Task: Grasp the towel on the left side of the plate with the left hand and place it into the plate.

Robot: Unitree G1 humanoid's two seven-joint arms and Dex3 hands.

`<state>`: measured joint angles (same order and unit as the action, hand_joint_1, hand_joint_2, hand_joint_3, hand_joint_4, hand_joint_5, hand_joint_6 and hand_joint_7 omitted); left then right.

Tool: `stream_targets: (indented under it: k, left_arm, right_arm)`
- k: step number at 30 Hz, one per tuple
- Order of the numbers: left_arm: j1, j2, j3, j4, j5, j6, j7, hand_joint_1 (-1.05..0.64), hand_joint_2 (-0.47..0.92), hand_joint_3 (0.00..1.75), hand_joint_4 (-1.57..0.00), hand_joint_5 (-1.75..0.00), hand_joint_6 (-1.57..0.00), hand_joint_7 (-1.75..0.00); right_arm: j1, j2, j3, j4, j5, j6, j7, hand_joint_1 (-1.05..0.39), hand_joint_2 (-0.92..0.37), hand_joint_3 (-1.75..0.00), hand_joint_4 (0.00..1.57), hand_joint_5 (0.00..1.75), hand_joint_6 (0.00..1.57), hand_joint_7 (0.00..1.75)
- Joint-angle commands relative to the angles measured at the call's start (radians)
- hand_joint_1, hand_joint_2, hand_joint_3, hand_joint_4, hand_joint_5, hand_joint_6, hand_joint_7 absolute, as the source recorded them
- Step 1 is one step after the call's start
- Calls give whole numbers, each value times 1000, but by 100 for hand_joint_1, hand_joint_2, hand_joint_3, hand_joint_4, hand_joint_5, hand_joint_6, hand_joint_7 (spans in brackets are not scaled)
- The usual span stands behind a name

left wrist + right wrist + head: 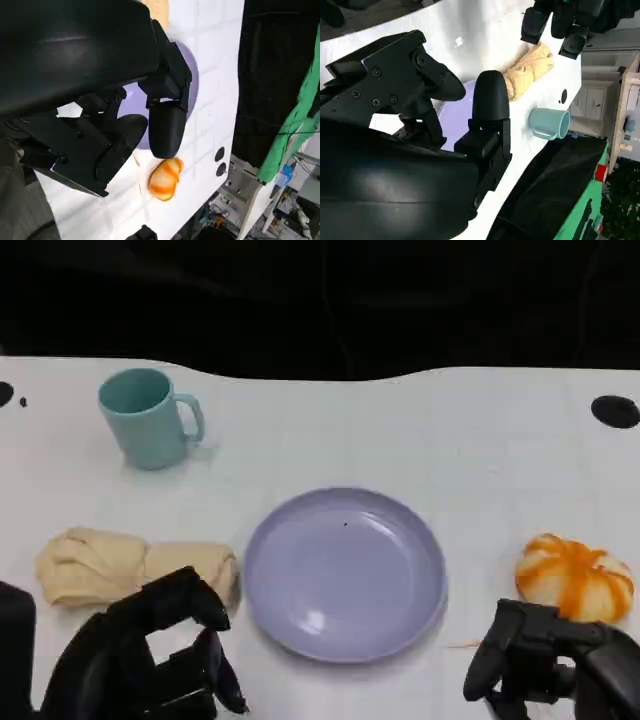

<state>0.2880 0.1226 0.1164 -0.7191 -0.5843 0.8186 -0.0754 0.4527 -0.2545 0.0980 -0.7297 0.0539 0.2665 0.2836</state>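
Head view | towel (135, 565): cream, rolled, beside plate (345, 573) | left hand (150, 655): fingers closed, empty

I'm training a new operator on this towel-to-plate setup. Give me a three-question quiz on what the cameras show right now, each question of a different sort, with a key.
1. True or false: the towel already lies in the plate.
2. Multiple choice: what sits on the table to the right of the plate, just beyond the right hand? A) a teal mug B) an orange-and-white pumpkin-like thing C) a spoon
3. Fill in: the left hand hovers just in front of the ____, holding nothing.

Key: 1 false, it lies on the table left of the plate; 2 B, the pumpkin-like thing, while the mug stands far left; 3 towel.
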Motion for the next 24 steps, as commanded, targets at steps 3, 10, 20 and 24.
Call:
stream_targets:
  k: [3, 10, 20, 24]
  left_arm:
    - [1, 17, -1, 4, 6, -16, -6, -11, 52, 140, -83, -175, -65, -175]
    - [-8, 15, 2, 16, 6, -19, -5, -10, 52, 140, -83, -175, -66, -175]
    - [-13, 12, 7, 17, 6, -16, 4, -9, 54, 136, -82, -175, -66, -174]
    - [-14, -1, 10, 20, 8, -30, 9, -9, 53, 136, -81, -175, -67, -171]
  right_arm:
    - [-4, -1, -5, 5, 4, -22, -3, -3, -57, -112, 73, 175, 65, 142]
    - [-13, 2, -4, 4, 5, -5, -7, -4, -57, -112, 74, 175, 65, 142]
    - [-17, -1, -4, 4, 2, -7, -9, -5, -56, -112, 74, 175, 66, 142]
    - [-17, 0, -7, 7, 6, -14, -7, -5, -56, -113, 75, 175, 66, 142]
